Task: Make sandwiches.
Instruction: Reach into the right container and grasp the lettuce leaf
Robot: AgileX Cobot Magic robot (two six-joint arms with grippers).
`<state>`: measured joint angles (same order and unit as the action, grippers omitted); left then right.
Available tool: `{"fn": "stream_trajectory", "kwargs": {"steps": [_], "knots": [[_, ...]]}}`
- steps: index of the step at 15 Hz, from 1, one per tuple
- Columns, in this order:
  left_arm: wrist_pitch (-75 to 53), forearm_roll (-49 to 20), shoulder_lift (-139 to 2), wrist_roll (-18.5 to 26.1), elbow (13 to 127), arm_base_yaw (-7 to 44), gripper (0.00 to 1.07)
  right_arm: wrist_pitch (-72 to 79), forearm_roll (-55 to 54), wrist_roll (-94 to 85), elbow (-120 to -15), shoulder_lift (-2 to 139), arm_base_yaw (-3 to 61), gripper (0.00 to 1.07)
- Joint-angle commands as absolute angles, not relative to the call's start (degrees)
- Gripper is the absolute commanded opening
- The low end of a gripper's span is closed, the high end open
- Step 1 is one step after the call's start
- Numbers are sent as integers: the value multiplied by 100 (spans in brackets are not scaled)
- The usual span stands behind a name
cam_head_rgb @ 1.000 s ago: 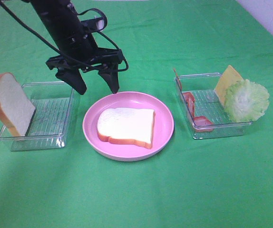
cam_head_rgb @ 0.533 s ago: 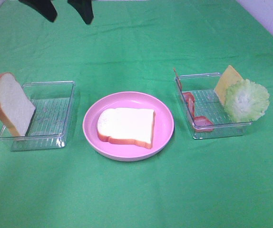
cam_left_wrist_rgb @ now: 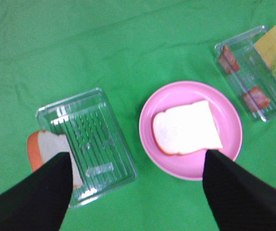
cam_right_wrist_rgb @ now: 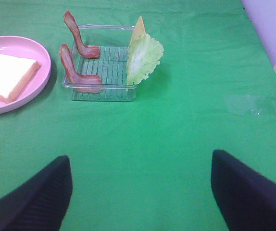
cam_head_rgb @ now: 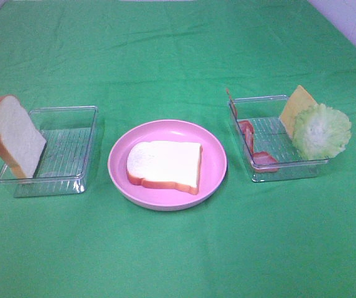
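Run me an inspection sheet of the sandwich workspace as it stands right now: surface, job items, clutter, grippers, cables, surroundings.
Surface: green cloth, lightly wrinkled, no spills seen.
Job's things: one bread slice lies flat on the pink plate; a second bread slice leans tilted at the outer end of the left tray; bacon strips, cheese square and lettuce leaf sit at the right tray.
Clutter: nothing seen.
Grippers: left gripper open, holding nothing, high above plate and left tray; right gripper open, holding nothing, over bare cloth.
Cables: nothing seen.
Surroundings: pale surface beyond the cloth's far right corner.
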<state>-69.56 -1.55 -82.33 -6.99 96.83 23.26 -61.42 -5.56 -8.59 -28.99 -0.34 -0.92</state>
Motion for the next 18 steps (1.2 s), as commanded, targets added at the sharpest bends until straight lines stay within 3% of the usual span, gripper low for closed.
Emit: {"fn": "stream_trajectory", "kwargs": {"steps": [1,4,8,12,18], "knots": [[-7368,-120,-7592,-848,8829,2349,71,-6091,-567,-854,-2882,-115,-132,76],[-7363,-103,-6176,-894,7151,2355,71,-6091,-567,-854,-2882,-115,-132,76],[-7151,46,-5002,-785,5827,2355,71,-6091,-567,-854,-2882,-115,-132,76],[-5919,126,-3438,-625,4223,2355,71,-6091,-567,-854,-2882,-109,-132,76],[-5816,126,-1908,-103,3031,2355,71,-5867,-533,-814,-2991,315,-132,76]]}}
